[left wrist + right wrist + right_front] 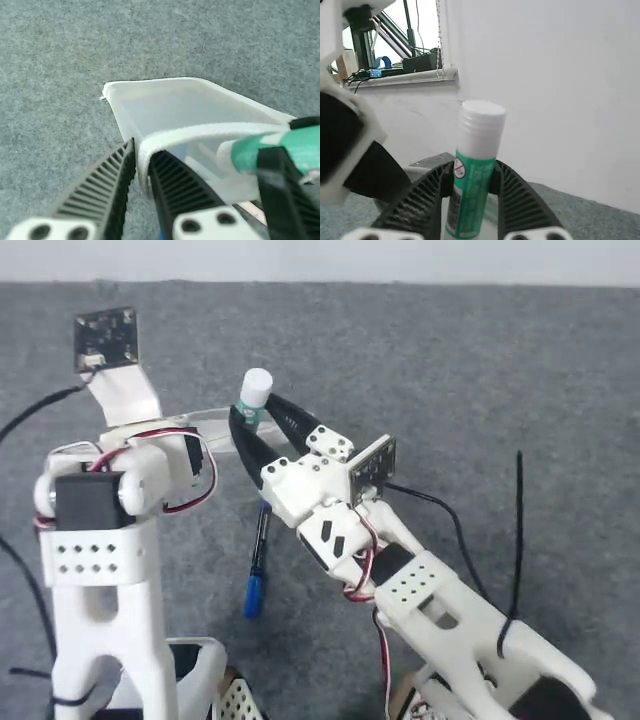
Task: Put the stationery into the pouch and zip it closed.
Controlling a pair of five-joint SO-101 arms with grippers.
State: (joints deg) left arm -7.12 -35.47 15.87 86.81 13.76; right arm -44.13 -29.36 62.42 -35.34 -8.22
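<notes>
Green glue stick (477, 145) clamped in right gripper (473, 175), at pouch (165, 100) rim.

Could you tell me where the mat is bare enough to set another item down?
Bare: the grey felt mat along the far edge, beyond the translucent pouch. Crowded: the near middle, where the blue-tipped black pen lies and the right gripper holds the white-capped green glue stick.
</notes>
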